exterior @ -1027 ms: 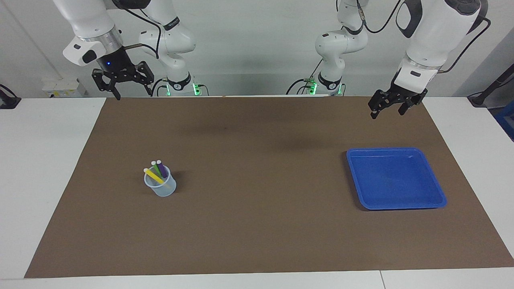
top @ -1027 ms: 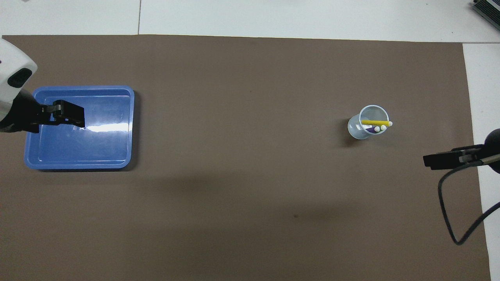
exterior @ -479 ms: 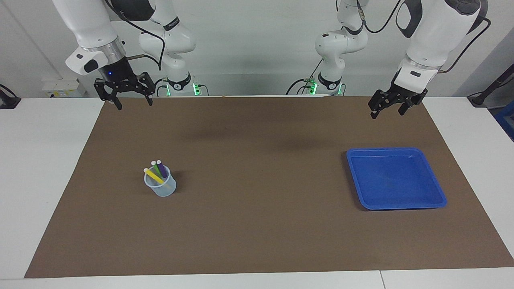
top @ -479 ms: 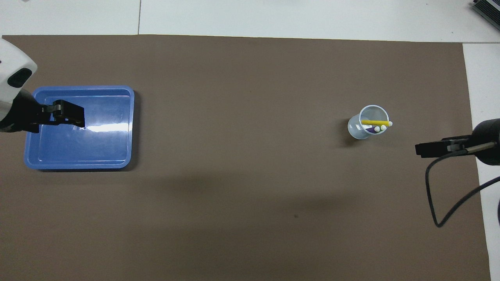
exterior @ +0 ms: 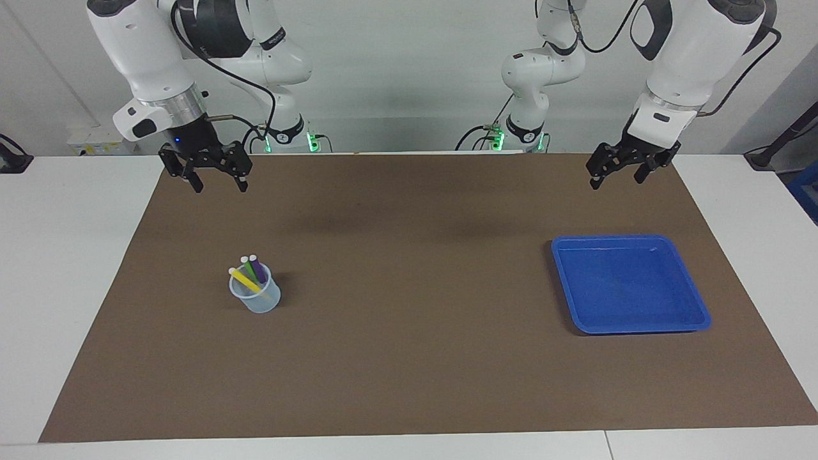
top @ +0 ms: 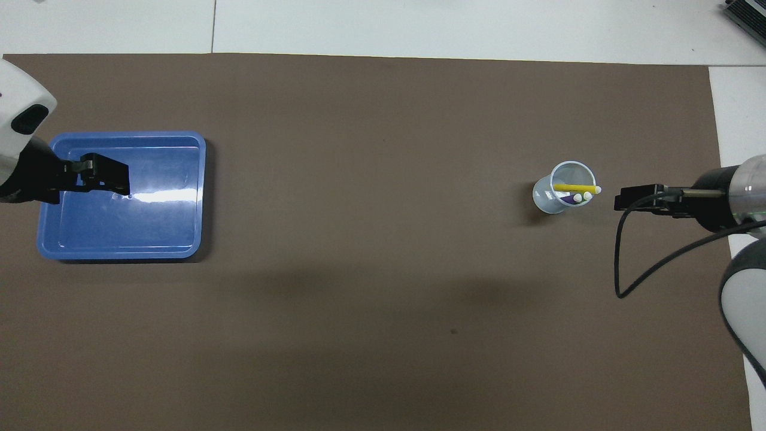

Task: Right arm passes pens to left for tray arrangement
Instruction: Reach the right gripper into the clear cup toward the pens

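Observation:
Three pens [exterior: 250, 273], one purple, one green and one yellow, stand tilted in a small translucent cup [exterior: 257, 298] toward the right arm's end of the brown mat; from overhead the pens [top: 575, 190] lean over the cup [top: 553, 200] rim. My right gripper [exterior: 219, 187] hangs open and empty in the air above the mat, apart from the cup; the overhead view shows this gripper [top: 628, 196] just beside the cup. The blue tray [exterior: 629, 287] lies bare at the left arm's end. My left gripper [exterior: 617, 181] waits open and empty, high over the tray [top: 155, 227].
A brown mat [exterior: 415, 358] covers most of the white table [exterior: 64, 255]. The right arm's black cable [top: 622, 263] loops down over the mat beside the cup. Both arm bases stand at the robots' edge of the table.
The right arm has swung down and in toward the cup, its gripper now lower and closer to the pens. The left arm, tray, cup and pens have not moved.

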Available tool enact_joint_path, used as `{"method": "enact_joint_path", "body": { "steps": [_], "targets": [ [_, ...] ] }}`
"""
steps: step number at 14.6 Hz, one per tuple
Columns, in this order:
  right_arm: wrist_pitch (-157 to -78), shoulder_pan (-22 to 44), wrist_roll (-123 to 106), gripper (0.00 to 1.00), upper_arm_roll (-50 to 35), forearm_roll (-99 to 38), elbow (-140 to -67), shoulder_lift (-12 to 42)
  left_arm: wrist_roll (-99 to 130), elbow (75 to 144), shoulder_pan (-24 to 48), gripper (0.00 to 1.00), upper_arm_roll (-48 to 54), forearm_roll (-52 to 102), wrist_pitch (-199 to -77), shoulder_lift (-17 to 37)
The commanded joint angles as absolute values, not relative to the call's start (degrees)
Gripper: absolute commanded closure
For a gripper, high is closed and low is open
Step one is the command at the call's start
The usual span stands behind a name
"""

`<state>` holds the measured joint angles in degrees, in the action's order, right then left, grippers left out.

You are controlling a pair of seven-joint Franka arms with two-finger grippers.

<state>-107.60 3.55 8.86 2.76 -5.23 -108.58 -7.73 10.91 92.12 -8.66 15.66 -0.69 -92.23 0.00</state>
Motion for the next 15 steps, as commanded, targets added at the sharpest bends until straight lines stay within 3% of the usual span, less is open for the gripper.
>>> {"method": "enact_joint_path", "body": {
  "steps": [1, 15],
  "targets": [
    [-110.3, 3.1, 14.8, 0.04, 2.8, -8.0, -109.1, -5.8, 9.8, 93.9, -9.0, 0.0, 15.3, -1.1, -92.0, -1.8],
    [-117.4, 3.6, 32.4, 0.09, 2.7, -7.9, -109.1, 1.1, 9.6, 93.9, -11.1, 0.0, 15.0, -1.1, -91.8, -1.8]
  ]
}}
